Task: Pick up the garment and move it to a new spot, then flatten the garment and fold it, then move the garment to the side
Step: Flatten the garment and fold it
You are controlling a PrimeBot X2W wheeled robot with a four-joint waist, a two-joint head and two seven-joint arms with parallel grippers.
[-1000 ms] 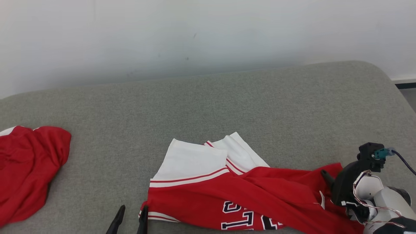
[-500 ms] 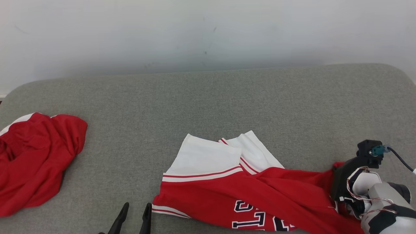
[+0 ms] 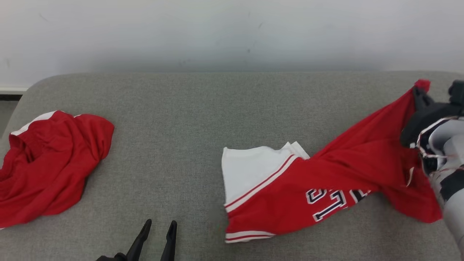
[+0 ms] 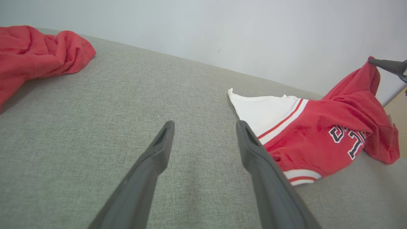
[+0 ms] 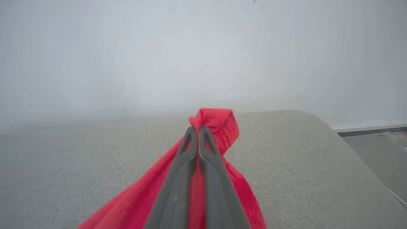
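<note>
**A:** On the grey woven pad, where does the garment lie?

**B:** On the right half. It is smooth red jersey cloth with a broad white panel, red-and-white striped trim and dark block lettering outlined in white. The white end lies flat. The red end rises in a taut, creased ridge to a pinched peak.

**A:** What holds that peak?

**B:** The right tool. Its two long dark fingers are pressed together on a fold of red fabric, near the pad's rounded far right corner.

**A:** And the left tool?

**B:** Its fingers are spread apart with nothing between them, over bare pad just left of the garment's white edge.

**A:** Anything else there?

**B:** A second red cloth, crumpled and with a white edge, lies at the far left. A wide bare stretch runs between it and the garment. A pale wall stands behind the pad, and floor shows past its right edge.
</note>
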